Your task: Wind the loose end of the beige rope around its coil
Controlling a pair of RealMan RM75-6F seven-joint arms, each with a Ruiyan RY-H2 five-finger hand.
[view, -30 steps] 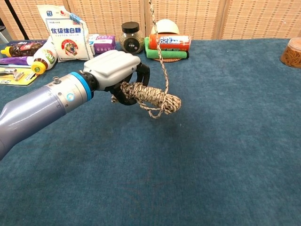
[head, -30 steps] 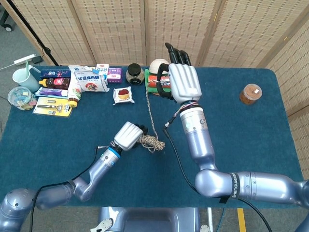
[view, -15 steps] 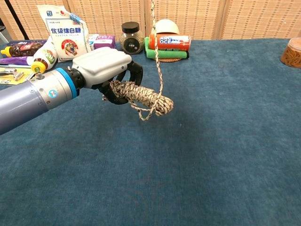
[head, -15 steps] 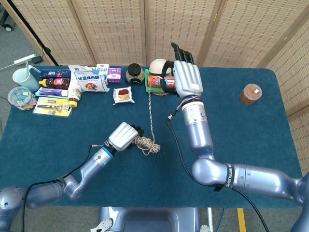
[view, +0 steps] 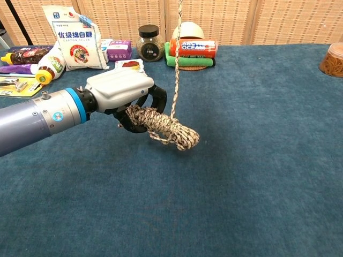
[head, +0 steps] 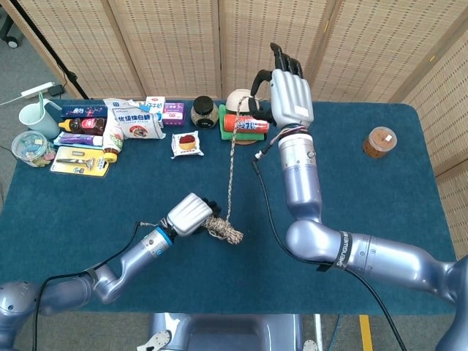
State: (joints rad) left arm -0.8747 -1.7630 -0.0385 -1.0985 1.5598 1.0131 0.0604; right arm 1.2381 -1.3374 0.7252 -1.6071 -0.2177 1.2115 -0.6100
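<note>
Gripping coil (view: 167,127), left hand (view: 122,95), mid-table

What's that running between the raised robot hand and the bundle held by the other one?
The beige rope's loose end, stretched from the right hand to the coil in the left hand; the head view shows it.

A lab-style test setup: blue-carpeted worktop (head: 380,197) with assorted groceries, fenced by woven folding screens (head: 175,44), grey floor (head: 14,73)

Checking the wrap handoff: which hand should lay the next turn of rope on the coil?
Right, probably. The right hand holds the loose end taut above the coil, free to circle it. The left hand grips the coil and should just steady it.
</note>
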